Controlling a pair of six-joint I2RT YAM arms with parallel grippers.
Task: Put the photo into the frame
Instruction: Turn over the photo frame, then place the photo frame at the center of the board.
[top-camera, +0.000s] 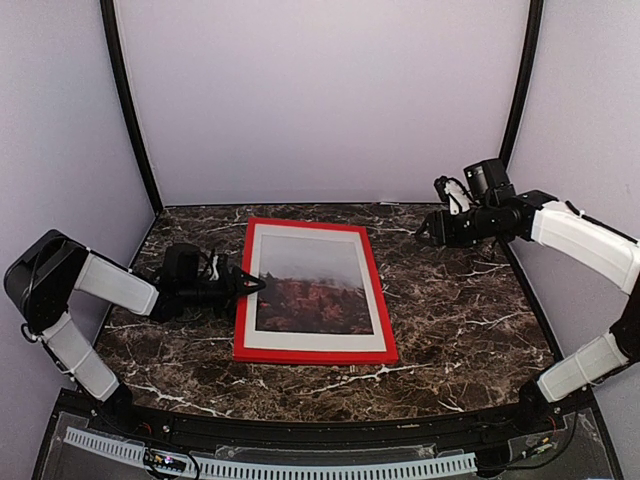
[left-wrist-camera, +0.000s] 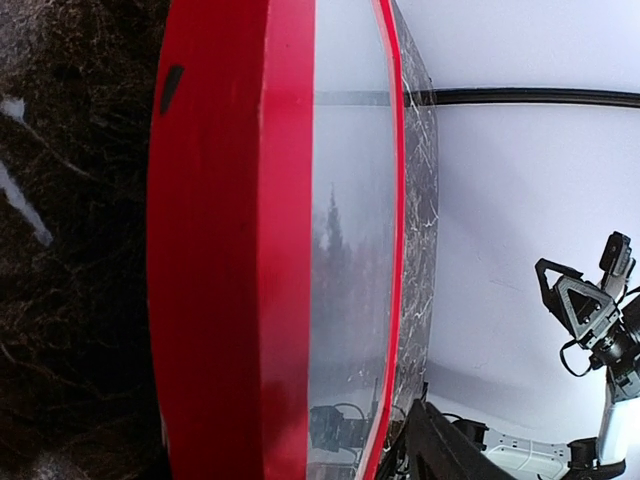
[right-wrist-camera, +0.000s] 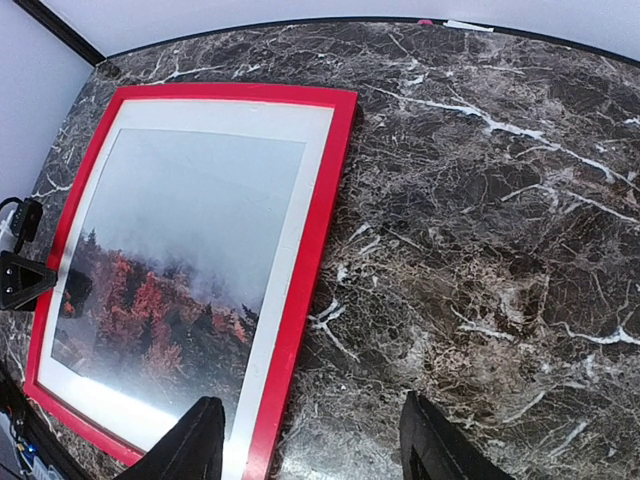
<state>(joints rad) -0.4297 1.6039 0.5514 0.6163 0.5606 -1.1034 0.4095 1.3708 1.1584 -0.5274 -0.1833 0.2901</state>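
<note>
Red frame (top-camera: 310, 355) lies long axis front-to-back (photo (top-camera: 308, 285) inside, sky far); right claw (right-wrist-camera: 312, 438) wide, left claw (top-camera: 252, 284) unclear.

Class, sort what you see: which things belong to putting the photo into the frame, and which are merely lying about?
Belong to the job:
red frame
photo
white mat

Merely there:
marble table
</note>
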